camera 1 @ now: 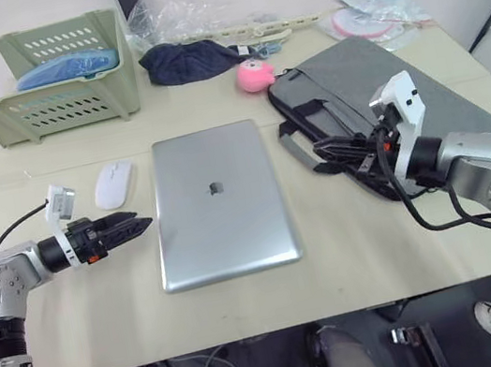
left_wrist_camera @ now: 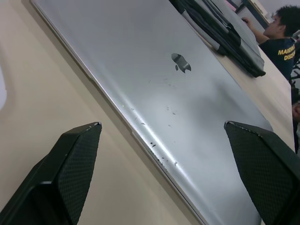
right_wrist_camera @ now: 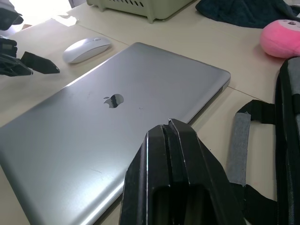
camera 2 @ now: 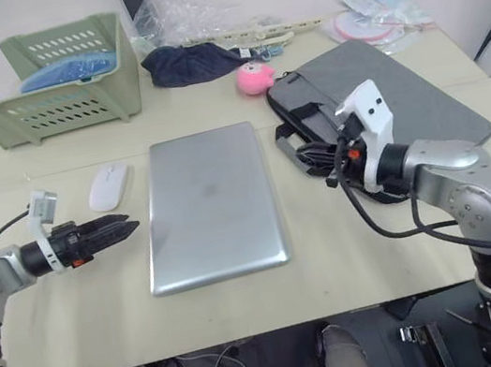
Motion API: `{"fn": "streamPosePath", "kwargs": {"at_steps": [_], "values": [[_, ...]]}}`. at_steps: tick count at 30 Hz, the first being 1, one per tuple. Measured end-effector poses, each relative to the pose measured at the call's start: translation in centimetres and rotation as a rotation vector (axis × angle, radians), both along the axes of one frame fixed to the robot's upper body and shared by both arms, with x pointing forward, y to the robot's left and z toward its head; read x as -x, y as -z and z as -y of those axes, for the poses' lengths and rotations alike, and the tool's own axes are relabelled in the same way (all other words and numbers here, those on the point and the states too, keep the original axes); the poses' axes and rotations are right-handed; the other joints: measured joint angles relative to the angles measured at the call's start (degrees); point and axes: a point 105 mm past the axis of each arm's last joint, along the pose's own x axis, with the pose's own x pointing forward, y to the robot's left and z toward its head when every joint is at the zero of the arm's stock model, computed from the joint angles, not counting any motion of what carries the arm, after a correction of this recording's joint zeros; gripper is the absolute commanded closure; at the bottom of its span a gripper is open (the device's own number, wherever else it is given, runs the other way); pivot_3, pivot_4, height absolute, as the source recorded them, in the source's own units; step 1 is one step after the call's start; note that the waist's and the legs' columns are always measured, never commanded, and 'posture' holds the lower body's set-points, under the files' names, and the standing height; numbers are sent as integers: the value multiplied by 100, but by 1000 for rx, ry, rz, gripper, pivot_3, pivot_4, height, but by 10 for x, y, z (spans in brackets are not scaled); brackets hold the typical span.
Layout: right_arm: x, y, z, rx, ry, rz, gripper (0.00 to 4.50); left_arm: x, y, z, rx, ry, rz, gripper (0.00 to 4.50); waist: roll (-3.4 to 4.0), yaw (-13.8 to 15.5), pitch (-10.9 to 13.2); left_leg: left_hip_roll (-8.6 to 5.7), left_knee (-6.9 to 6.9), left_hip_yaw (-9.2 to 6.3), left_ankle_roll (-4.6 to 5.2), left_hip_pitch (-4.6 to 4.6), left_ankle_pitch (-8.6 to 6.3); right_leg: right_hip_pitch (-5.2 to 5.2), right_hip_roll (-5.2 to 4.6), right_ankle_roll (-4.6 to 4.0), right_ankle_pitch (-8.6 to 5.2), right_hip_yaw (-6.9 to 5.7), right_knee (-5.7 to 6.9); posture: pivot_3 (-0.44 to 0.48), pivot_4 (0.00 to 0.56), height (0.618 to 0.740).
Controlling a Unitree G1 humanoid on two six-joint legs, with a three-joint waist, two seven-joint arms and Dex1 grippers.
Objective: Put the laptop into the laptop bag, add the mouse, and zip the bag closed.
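Observation:
The silver laptop [camera 1: 218,202] lies shut and flat in the middle of the table, logo up. To its left rests the white mouse [camera 1: 113,184]. The grey laptop bag [camera 1: 399,85] lies flat to the right of the laptop, with its black handles [camera 1: 313,133] towards the laptop. My left gripper [camera 1: 139,227] hovers low at the laptop's left edge, just in front of the mouse, open with nothing between its fingers. My right gripper [right_wrist_camera: 169,124] is above the bag's handles, pointing at the laptop's right edge, shut and holding nothing.
A green basket [camera 1: 55,74] with a blue item stands at the back left. A dark cloth [camera 1: 190,60], clear plastic wrap and a pink plush toy [camera 1: 255,75] lie behind the laptop. Discs and packets [camera 1: 368,14] sit at the back right. A person [left_wrist_camera: 281,33] sits beyond the table.

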Motion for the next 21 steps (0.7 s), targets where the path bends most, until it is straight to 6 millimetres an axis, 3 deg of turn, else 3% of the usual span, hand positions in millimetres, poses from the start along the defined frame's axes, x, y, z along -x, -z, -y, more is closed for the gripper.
{"fn": "streamPosePath", "kwargs": {"at_steps": [6,15,21], "values": [[-1,19,-9,-71,24,-73,4460,-3,16,2,-10,-20,-61,0,-3,-1,-2,-1,0,0,0,2,0,0,0,0,0,0,4,0,150,740],[-6,31,-21,-144,44,-128,4460,-12,16,11,-13,-29,-78,0,-3,5,-6,-5,5,0,3,5,1,1,-5,0,0,2,12,0,150,740],[-13,39,-19,-160,75,-167,4460,-17,18,18,-16,-14,-84,0,2,9,-14,-14,5,-1,6,6,3,3,-15,0,0,2,15,0,150,740]]}}
